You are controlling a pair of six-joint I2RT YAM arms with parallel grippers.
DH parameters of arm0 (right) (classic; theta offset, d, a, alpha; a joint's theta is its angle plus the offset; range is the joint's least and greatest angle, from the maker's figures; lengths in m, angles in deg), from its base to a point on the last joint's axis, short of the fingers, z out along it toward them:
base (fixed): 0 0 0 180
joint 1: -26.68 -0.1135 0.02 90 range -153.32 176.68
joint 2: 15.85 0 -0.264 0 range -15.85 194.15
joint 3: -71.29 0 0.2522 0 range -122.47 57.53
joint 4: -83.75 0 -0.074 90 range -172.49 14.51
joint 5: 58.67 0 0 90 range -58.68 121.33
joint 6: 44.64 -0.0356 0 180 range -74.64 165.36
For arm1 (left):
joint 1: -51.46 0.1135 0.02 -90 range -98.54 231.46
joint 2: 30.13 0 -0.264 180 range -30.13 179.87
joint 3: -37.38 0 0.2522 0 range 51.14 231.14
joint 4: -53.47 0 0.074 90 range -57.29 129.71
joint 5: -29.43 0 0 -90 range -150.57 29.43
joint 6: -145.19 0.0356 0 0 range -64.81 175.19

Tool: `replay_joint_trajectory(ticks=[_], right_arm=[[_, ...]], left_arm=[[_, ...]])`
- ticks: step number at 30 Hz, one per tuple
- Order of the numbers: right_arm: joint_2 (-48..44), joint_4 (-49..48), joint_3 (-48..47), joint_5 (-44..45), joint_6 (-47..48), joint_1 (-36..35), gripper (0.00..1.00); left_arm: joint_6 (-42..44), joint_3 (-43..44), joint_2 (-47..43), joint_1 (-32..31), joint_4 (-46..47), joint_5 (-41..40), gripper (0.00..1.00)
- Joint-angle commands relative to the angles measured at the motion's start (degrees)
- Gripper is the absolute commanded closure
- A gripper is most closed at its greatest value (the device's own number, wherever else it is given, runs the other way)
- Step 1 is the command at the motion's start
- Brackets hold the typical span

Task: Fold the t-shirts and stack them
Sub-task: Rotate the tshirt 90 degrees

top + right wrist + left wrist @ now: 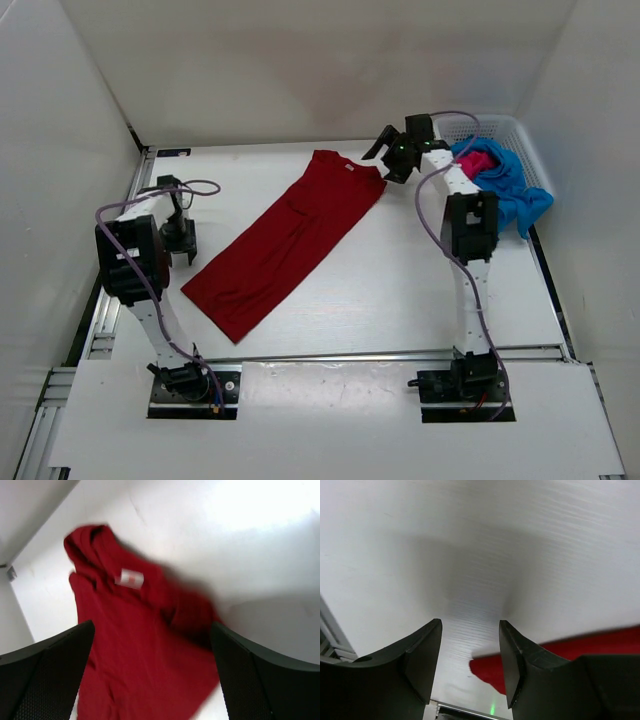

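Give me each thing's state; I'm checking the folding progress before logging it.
dark red t-shirt: flat on the table in a long narrow strip, unstacked.
basket: upright, holding two shirts.
blue t-shirt: crumpled, draped over the basket's rim.
magenta-pink t-shirt: bunched in the basket, tangled with the blue one.
left claw: open, empty.
right claw: wide open, empty.

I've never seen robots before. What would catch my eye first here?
A dark red t-shirt lies in a long strip, slanting across the middle of the white table. At the far right, a bright blue t-shirt and a magenta-pink one are heaped in a white basket.
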Motion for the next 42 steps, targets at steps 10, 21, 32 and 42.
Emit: replay_joint_trajectory(ticks=[10, 21, 32, 42], right_arm=[[-41.1, -0.7, 56.0, 10.9, -2.7, -5.8, 0.00], [-13.6, 8.8, 21.2, 15.5, -16.4, -5.3, 0.15], [-7.3, 5.8, 19.1, 17.1, -32.4, -4.7, 0.81], [11.7, -25.3, -8.9, 12.7, -27.8, -4.2, 1.00]], left_arm=[[-0.2, -7.6, -8.8, 0.0, 2.7, 3.9, 0.40], [-0.2, -12.0, -13.1, -1.0, 2.7, 0.5, 0.40], [-0.2, -10.1, -12.5, -1.0, -0.5, 1.8, 0.40], [-0.2, -8.2, -9.8, -8.4, -4.2, 7.3, 0.37]])
